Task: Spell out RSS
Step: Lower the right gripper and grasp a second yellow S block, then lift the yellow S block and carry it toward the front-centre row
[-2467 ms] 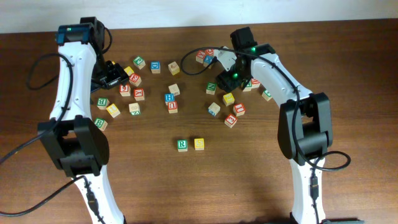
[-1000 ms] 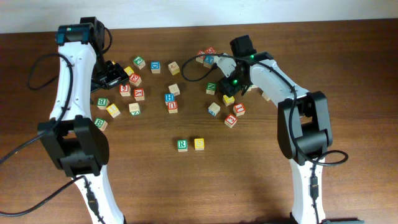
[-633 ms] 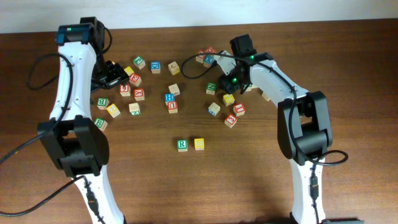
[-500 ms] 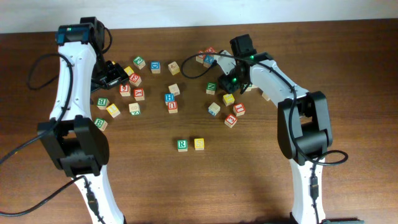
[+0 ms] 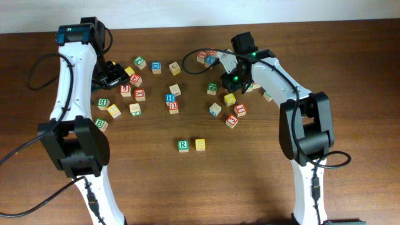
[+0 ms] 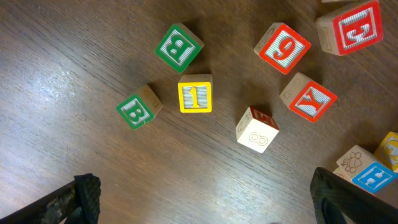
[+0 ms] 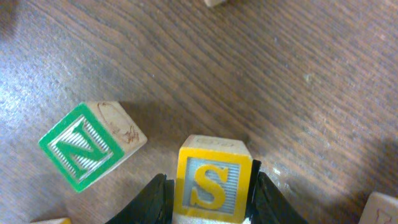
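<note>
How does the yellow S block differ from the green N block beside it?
The S block has a yellow border; the N block a green one. The S block faces the wrist camera squarely; the N block is turned at an angle. The S block sits between the fingers of the right claw; the N block lies free. Both are wooden letter cubes.

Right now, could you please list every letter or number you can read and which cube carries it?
"S": yellow S cube
"N": green N cube
"B": two green B cubes
"1": yellow 1 cube
"Y": red Y cube
"R": green R cube
"8": plain wooden 8 cube
"6" or "9": red number cube
Most other cubes: too small or unclear to read.
</note>
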Robot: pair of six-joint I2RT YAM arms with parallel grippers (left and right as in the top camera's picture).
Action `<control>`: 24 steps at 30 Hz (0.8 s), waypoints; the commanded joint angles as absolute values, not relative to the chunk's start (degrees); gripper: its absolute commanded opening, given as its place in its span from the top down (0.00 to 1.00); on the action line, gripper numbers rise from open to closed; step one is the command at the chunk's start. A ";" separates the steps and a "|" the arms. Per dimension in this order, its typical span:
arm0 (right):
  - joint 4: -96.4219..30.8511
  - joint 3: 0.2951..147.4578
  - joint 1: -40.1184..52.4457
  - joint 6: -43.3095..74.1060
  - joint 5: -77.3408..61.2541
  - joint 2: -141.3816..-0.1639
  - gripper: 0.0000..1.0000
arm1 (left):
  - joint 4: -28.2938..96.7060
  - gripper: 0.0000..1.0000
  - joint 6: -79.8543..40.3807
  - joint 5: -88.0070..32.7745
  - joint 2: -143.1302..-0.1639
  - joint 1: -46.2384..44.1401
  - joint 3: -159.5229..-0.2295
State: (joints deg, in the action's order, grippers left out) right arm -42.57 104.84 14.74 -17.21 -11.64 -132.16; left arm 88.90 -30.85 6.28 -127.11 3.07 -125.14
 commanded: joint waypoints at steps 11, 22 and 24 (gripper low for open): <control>-48.14 108.64 15.03 -11.70 -11.31 -123.48 0.52 | 88.97 0.01 -31.22 6.92 -125.78 3.16 -125.27; -45.93 106.67 15.05 -9.96 -9.78 -130.02 0.49 | 88.95 0.01 -31.22 6.92 -125.78 3.16 -125.27; -45.52 106.67 15.05 -9.93 -9.78 -130.65 0.48 | 88.95 0.01 -31.22 6.92 -125.78 3.16 -125.27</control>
State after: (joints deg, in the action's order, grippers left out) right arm -46.04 107.35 14.74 -10.72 -10.52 -129.12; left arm 88.88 -30.85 6.31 -127.11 3.07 -125.14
